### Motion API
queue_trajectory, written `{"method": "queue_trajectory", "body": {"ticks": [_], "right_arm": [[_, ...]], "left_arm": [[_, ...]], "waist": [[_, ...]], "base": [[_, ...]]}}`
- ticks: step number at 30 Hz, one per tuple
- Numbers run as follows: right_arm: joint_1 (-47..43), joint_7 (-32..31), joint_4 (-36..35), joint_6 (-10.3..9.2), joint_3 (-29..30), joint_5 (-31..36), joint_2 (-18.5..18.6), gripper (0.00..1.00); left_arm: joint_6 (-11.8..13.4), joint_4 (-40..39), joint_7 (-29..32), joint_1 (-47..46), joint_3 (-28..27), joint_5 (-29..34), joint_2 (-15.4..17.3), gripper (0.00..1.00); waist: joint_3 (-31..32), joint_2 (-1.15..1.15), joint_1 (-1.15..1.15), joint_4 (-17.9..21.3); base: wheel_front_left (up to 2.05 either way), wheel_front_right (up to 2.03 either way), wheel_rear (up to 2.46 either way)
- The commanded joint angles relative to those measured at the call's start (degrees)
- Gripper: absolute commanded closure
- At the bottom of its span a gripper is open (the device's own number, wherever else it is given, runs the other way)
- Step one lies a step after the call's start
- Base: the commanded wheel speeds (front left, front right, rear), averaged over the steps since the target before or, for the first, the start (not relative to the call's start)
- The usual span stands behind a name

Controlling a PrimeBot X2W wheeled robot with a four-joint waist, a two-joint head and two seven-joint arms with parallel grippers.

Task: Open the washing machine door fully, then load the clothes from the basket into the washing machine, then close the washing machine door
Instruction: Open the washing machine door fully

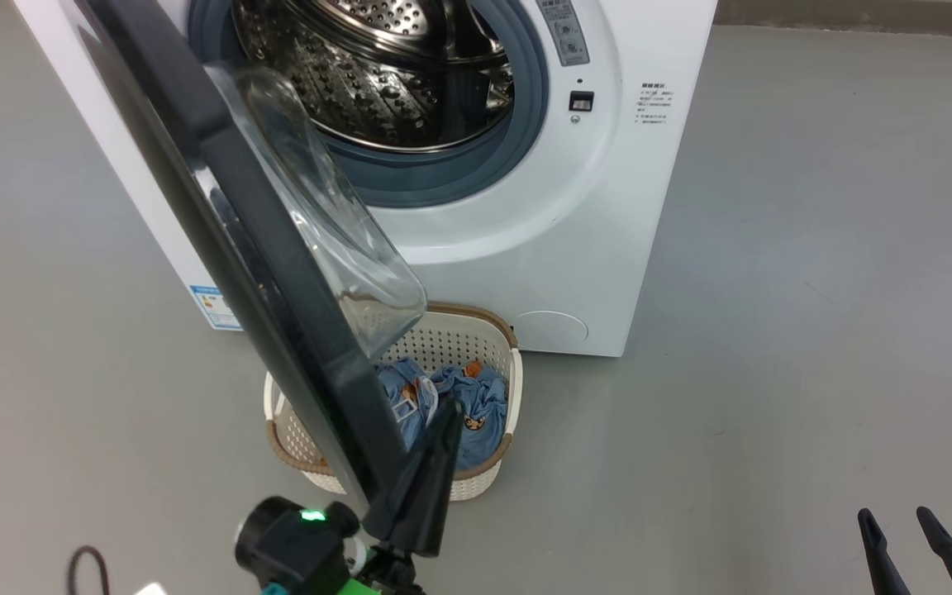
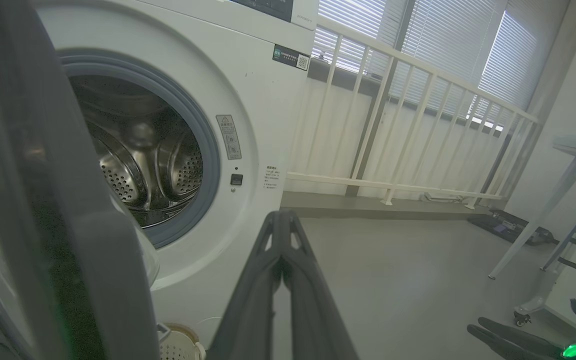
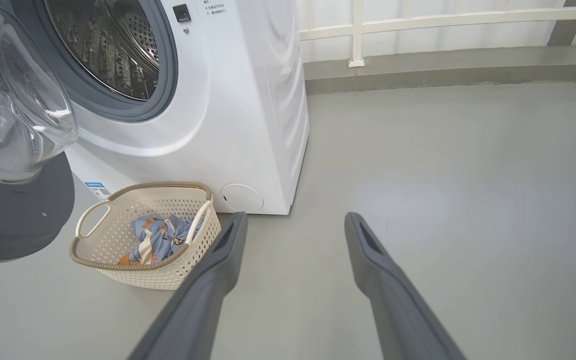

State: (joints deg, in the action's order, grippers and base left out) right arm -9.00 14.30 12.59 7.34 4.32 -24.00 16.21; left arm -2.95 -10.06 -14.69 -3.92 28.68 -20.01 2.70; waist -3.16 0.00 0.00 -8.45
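the washing machine shows a smooth, glossy white shell around a perforated steel drum, brightly polished and ringed by a matt grey-blue rubber seal. the washing machine door pairs a glossy black rim with a clear, smooth glass bowl. the basket is cream perforated plastic with a brown woven-look rim; the clothes are soft, crumpled cloth. the floor is smooth, matt grey; the fingers look like matt dark plastic.
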Motion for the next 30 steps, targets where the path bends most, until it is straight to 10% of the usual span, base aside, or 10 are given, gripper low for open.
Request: {"method": "queue_trajectory", "body": {"ticks": [1,30], "right_arm": [[1.8,0.7,-1.5,0.14,-1.2,0.4,1.3,0.0],[2.1,0.7,-1.9,0.14,-2.2,0.0,1.0,0.0]], "left_arm": [[-0.4,-0.4,-0.3,-2.7,-1.4,-0.3,0.2,1.0],[-1.5,17.9,-0.3,-6.2,-8.9,-8.9,0.2,1.0]], "waist": [[0.0,0.0,0.0,0.0],[0.2,0.0,0.0,-0.3]], "base": [[0.0,0.0,0.0],[0.0,0.0,0.0]]}}
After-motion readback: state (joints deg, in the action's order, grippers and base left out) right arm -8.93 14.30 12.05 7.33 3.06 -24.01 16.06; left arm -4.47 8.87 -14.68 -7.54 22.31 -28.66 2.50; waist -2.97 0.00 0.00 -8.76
